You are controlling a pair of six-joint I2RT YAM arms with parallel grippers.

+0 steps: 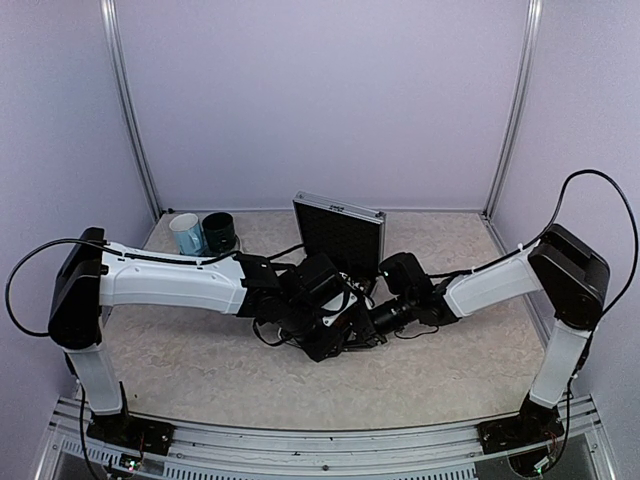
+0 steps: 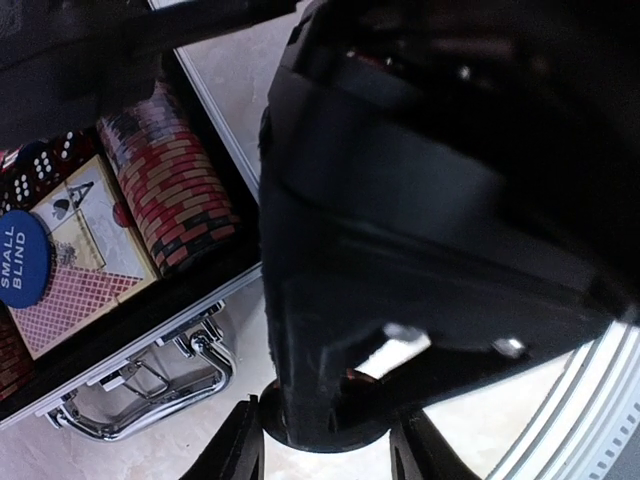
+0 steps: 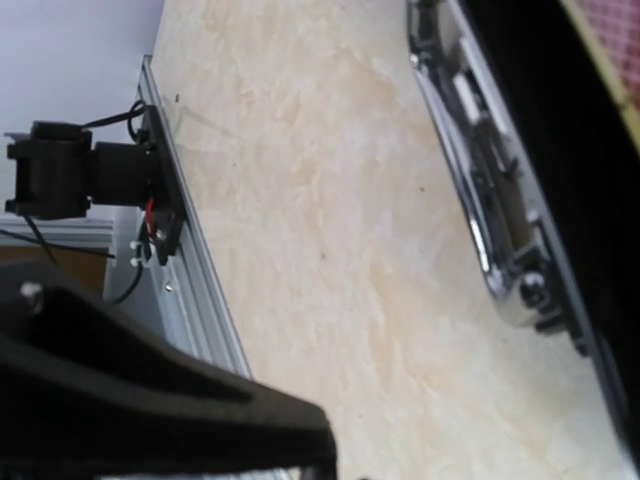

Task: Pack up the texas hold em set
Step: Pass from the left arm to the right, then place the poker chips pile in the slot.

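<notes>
The silver case of the texas hold em set lies open, its lid [image 1: 340, 235] standing upright. In the left wrist view its tray holds striped chip rows [image 2: 175, 190], a card deck [image 2: 85, 255], a blue SMALL BLIND button [image 2: 22, 255] and red dice [image 2: 35, 175], with the chrome handle [image 2: 150, 395] in front. My left gripper [image 2: 328, 415] is shut on a black round button [image 2: 320, 435] over the table beside the case. The right arm's black body hides the button's top. My right gripper [image 1: 355, 325] meets the left one; only one finger [image 3: 170, 400] shows.
A light-blue mug [image 1: 186, 233] and a dark-green mug [image 1: 219, 232] stand at the back left. The case handle [image 3: 500, 200] sits close on the right in the right wrist view. An aluminium rail [image 3: 195, 290] runs along the table's near edge.
</notes>
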